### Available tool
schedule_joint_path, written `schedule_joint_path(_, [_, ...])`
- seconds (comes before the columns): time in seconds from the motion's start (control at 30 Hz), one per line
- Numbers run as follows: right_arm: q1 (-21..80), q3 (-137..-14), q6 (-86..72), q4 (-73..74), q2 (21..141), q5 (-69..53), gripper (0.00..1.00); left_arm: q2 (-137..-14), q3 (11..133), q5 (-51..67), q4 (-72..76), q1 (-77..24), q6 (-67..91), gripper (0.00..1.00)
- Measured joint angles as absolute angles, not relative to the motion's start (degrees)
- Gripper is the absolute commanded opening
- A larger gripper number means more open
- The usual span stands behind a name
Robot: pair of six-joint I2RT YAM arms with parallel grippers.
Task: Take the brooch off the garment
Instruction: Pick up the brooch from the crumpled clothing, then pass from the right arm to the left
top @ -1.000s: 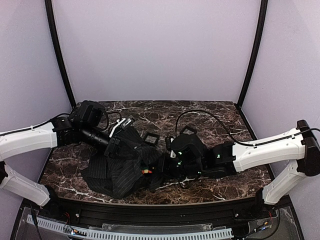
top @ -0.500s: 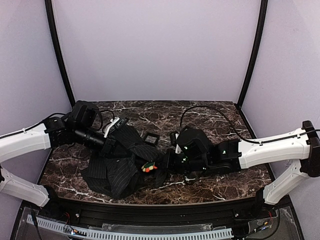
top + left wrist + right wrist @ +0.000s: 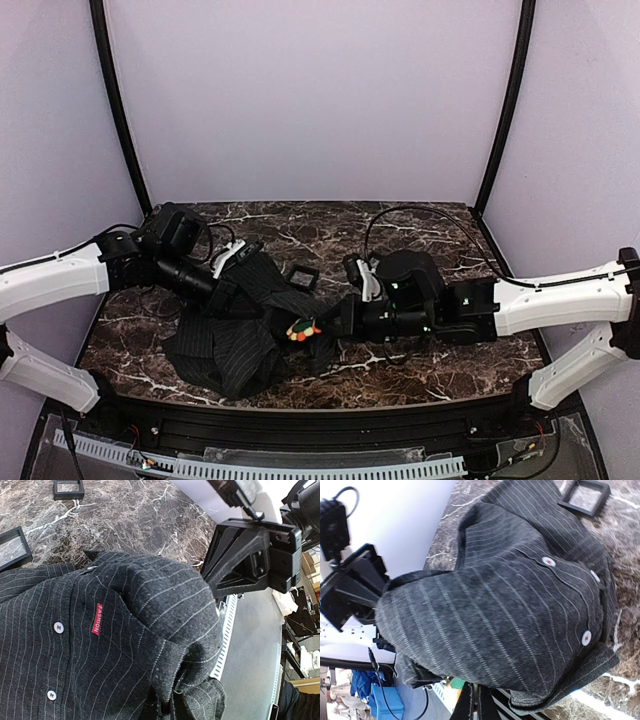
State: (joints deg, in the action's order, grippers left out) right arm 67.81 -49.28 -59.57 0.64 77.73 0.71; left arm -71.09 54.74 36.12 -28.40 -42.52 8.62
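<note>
Garment (image 3: 235, 345) bunched left-to-right between left pincer (image 3: 226, 292) and right pincer (image 3: 338, 322); brooch (image 3: 300, 329) faces up; grips hidden.

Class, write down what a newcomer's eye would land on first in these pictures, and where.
The small orange-and-cream flower brooch stands out, bright against the right edge of the large black pinstriped cloth garment heaped left of centre. In the left wrist view, a red FASHION label sits beside white buttons.

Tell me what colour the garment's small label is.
The label on the garment is red with pale lettering, clearest in the left wrist view.
</note>
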Motion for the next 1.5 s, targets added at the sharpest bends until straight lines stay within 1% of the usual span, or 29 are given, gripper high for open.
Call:
schedule_joint_path(0.3, [66.7,-49.3,-54.4,-2.6,75.6,-2.2,0.00,-73.6,54.7,41.2,-28.3,-42.5,8.1,0.01])
schedule_joint_path(0.53, [66.3,-48.9,-50.9,-2.8,74.2,-2.3,0.00,-73.6,54.7,42.2,-28.3,-42.5,7.4,0.01])
schedule_joint_path(0.6, [66.0,-48.8,-49.8,-2.8,73.6,-2.3,0.00,-73.6,54.7,42.5,-28.3,-42.5,7.4,0.03])
schedule_joint_path(0.67, [65.5,-48.8,-48.7,-2.8,73.2,-2.3,0.00,-73.6,54.5,43.0,-28.3,-42.5,7.4,0.08])
schedule_joint_path(0.7, [65.3,-48.8,-48.2,-2.8,73.1,-2.3,0.00,-73.6,54.4,43.2,-28.3,-42.5,7.4,0.13])
schedule_joint_path(0.73, [65.0,-48.8,-47.7,-2.8,73.1,-2.3,0.00,-73.6,54.3,43.5,-28.3,-42.5,7.4,0.16])
schedule_joint_path(0.8, [64.5,-48.8,-46.8,-2.7,73.1,-2.5,0.00,-73.6,54.2,43.9,-28.3,-42.5,7.3,0.24])
schedule_joint_path(0.83, [64.2,-48.7,-46.2,-2.7,73.1,-2.7,0.00,-73.6,54.2,43.9,-28.3,-42.5,7.1,0.32])
schedule_joint_path(0.87, [63.9,-48.7,-45.5,-2.7,73.1,-2.9,0.00,-73.5,54.1,44.0,-28.3,-42.5,7.1,0.37])
schedule_joint_path(0.9, [63.5,-48.7,-44.7,-2.7,73.1,-3.2,0.00,-73.2,54.1,43.9,-28.3,-42.5,7.0,0.48])
schedule_joint_path(0.93, [63.2,-48.7,-44.0,-2.7,73.1,-3.5,0.00,-72.9,54.1,43.9,-28.3,-42.5,7.2,0.52])
schedule_joint_path(1.0, [62.3,-48.7,-42.3,-2.5,73.1,-4.4,0.00,-72.0,54.1,43.7,-28.4,-42.5,7.2,0.70])
schedule_joint_path(1.03, [61.9,-48.7,-41.5,-2.5,73.0,-4.8,0.00,-71.3,54.1,43.5,-28.4,-42.5,7.3,0.73])
schedule_joint_path(1.07, [61.6,-48.7,-40.7,-2.5,72.9,-5.3,0.00,-70.6,54.1,43.3,-28.4,-42.5,7.1,0.79])
schedule_joint_path(1.13, [60.8,-48.6,-39.0,-2.4,72.6,-6.6,0.00,-68.9,54.1,42.6,-28.4,-42.5,7.9,0.85])
schedule_joint_path(1.23, [59.6,-48.2,-36.6,-2.5,71.4,-9.6,0.00,-66.1,54.2,41.6,-27.9,-42.5,9.4,0.87])
schedule_joint_path(1.5, [55.4,-48.0,-33.8,0.4,70.2,-15.8,0.00,-61.6,55.0,38.6,-24.6,-43.8,16.7,0.86])
